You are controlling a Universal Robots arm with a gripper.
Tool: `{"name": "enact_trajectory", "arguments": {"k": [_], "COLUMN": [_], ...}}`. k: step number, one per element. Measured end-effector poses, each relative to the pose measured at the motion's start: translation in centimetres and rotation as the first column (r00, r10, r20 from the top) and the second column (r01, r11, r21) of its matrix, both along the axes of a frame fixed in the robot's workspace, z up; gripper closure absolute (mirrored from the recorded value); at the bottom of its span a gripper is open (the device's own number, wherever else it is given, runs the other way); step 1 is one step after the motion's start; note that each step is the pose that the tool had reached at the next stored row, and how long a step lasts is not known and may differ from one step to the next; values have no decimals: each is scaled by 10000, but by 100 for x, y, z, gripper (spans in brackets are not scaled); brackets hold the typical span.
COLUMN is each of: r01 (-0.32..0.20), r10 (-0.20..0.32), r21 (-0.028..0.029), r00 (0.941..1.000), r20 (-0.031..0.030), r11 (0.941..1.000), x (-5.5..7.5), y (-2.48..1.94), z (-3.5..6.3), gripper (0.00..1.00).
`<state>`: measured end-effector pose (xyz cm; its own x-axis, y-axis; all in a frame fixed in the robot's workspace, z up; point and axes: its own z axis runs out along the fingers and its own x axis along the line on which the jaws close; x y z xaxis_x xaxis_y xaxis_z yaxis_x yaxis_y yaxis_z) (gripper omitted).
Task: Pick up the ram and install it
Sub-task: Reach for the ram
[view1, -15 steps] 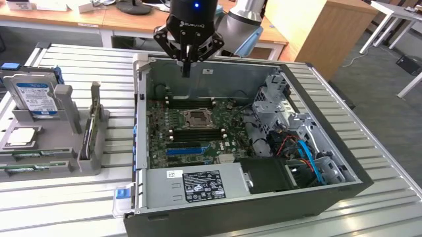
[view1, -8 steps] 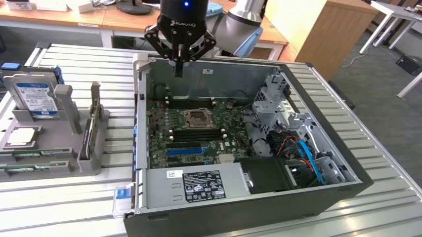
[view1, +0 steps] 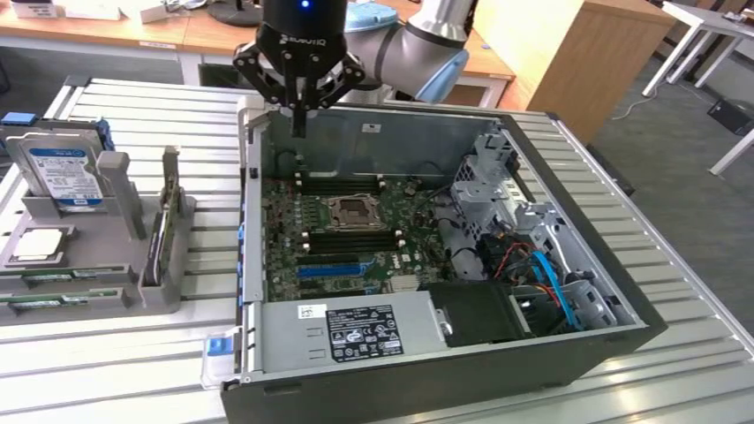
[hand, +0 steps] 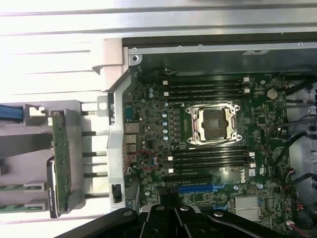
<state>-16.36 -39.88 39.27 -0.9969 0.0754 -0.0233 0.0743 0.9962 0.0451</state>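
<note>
**Ram waits in the rack, gripper empty**

The gripper (view1: 300, 117) hangs over the case's (view1: 471, 380) back edge, fingers pressed together on nothing. The ram (hand: 60, 163) stands on edge in the grey rack (hand: 74, 148) beside the case, probably so it can be pinched from above. The slots (hand: 208, 157) lie bare. Edge-on, the ram's chips and label are hard to make out. Two green strips (hand: 20, 188) are cut off.
</note>
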Motion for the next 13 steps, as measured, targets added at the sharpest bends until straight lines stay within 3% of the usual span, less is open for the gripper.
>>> {"name": "enact_trajectory", "arguments": {"k": [13], "r01": [0], "r10": [0], "r21": [0], "r00": [10000], "r20": [0], "r11": [10000], "x": [-372], "y": [0], "z": [-9], "gripper": [89]}}
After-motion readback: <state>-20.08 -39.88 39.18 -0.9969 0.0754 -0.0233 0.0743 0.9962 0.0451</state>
